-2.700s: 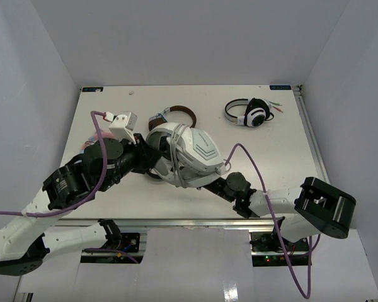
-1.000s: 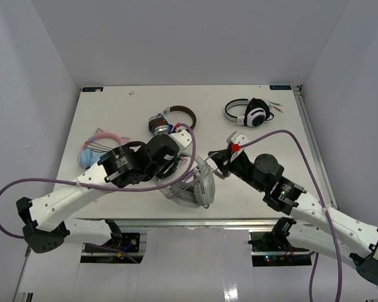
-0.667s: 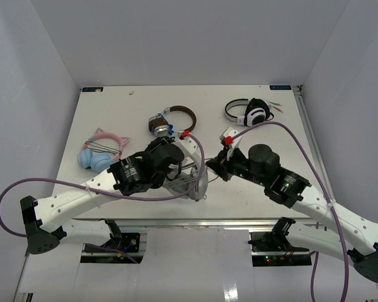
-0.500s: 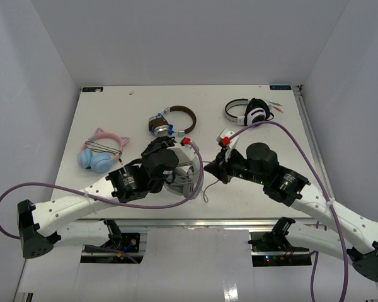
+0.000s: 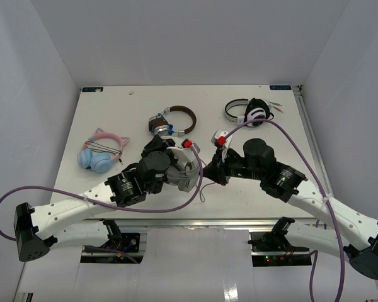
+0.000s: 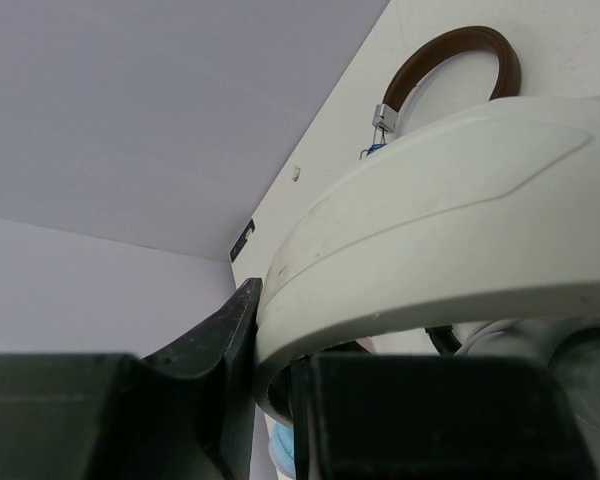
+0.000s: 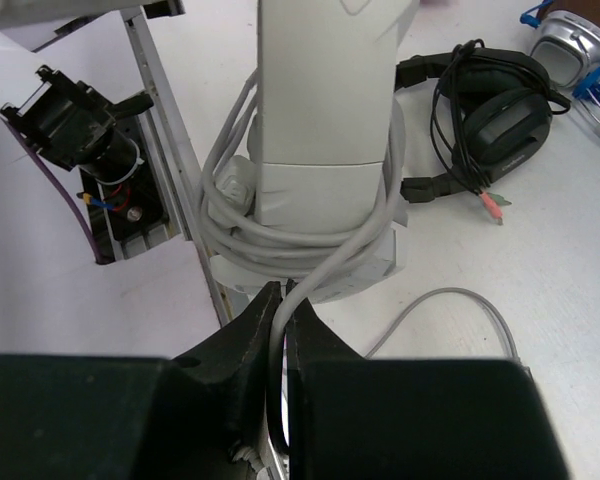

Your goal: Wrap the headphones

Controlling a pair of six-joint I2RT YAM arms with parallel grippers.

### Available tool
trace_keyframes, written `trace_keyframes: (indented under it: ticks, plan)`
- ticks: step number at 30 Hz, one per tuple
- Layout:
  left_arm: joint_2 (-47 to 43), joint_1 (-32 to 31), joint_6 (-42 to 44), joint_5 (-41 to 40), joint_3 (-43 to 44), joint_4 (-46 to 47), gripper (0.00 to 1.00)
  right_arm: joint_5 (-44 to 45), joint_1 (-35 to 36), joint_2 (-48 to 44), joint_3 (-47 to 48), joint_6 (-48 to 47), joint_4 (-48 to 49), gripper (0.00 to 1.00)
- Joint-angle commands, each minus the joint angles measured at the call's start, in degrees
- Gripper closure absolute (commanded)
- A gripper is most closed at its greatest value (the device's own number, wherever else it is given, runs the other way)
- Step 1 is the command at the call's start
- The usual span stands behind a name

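I have the headphones (image 5: 181, 168) between the two arms near the front middle of the desk (image 5: 113, 107), with the left gripper (image 6: 270, 385) jaws clamped on the white band (image 6: 430, 240). Several turns of the grey cable (image 7: 290, 235) already lie round its lower part, so I judge the wrap well advanced. The right gripper (image 7: 280, 325) jaws pinch the cable just below the coils. A loose tail (image 7: 445, 300) on the desk is left to wind and tuck.

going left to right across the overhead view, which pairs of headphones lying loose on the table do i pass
blue and pink cat-ear headphones -> headphones with a brown band and silver ear cups -> small white headphones with black ear cups
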Motion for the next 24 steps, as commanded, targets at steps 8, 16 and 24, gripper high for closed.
trace_keyframes:
  ticks: [8, 16, 24]
  plan:
    - [0.2, 1.0, -10.8, -6.3, 5.3, -5.3, 1.0, -10.6, 0.3, -1.3, -1.0, 4.8, 10.8, 0.86]
    - [1.8, 1.0, -23.5, -4.5, 10.0, -14.4, 1.0, -13.0, 0.3, 1.2, -3.8, 9.4, 18.5, 0.85]
    - [5.2, 1.0, -33.7, -5.6, 14.0, -22.8, 1.0, -17.7, 0.3, 3.2, -6.9, 15.0, 30.0, 0.85]
